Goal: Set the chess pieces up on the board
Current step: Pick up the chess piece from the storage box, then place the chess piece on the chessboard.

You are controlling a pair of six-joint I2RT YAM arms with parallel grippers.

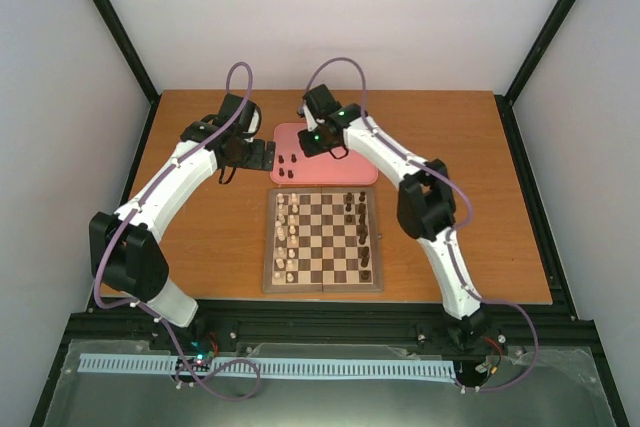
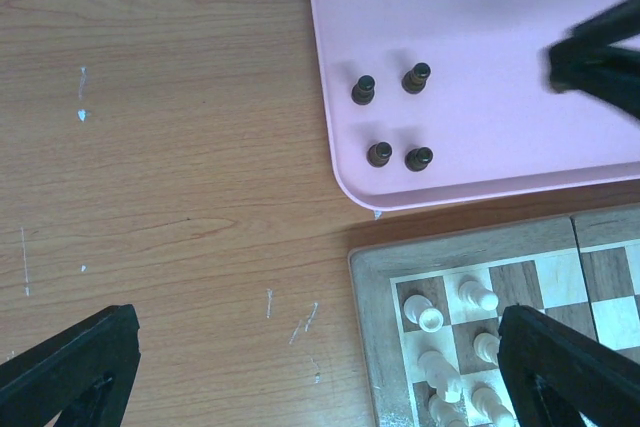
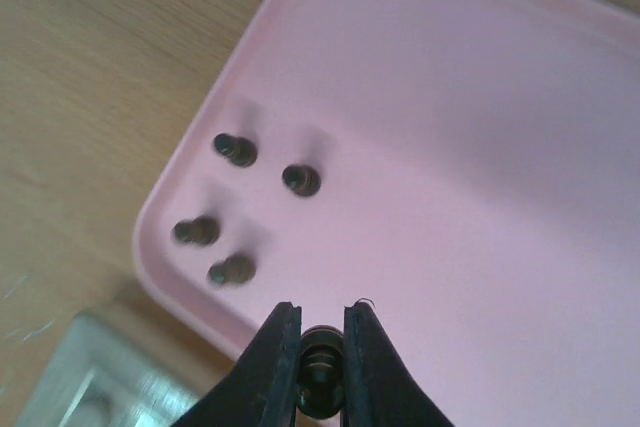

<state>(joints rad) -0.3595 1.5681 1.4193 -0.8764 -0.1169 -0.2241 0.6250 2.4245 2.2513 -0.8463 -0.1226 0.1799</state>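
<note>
My right gripper (image 3: pixel 322 332) is shut on a small dark chess piece (image 3: pixel 321 367) just above the pink tray (image 3: pixel 480 147). Several more dark pieces (image 3: pixel 300 180) stand near the tray's corner, also seen in the left wrist view (image 2: pixel 363 90). The wooden board (image 1: pixel 322 285) lies in front of the tray, with dark pieces (image 1: pixel 362 217) along its right side. My left gripper (image 2: pixel 315 347) is open and empty, hovering over bare table beside the board's corner (image 2: pixel 370 277). In the top view my right gripper (image 1: pixel 318 139) is over the tray and my left gripper (image 1: pixel 262 155) is at the tray's left edge.
Cream-white pieces (image 1: pixel 288 237) fill the board's left columns; some show by my left gripper's right finger (image 2: pixel 430 315). The pink tray (image 1: pixel 345 172) sits just beyond the board's far edge. The right arm's fingers (image 2: pixel 600 62) reach in over the tray. Black frame posts rise at the table's corners.
</note>
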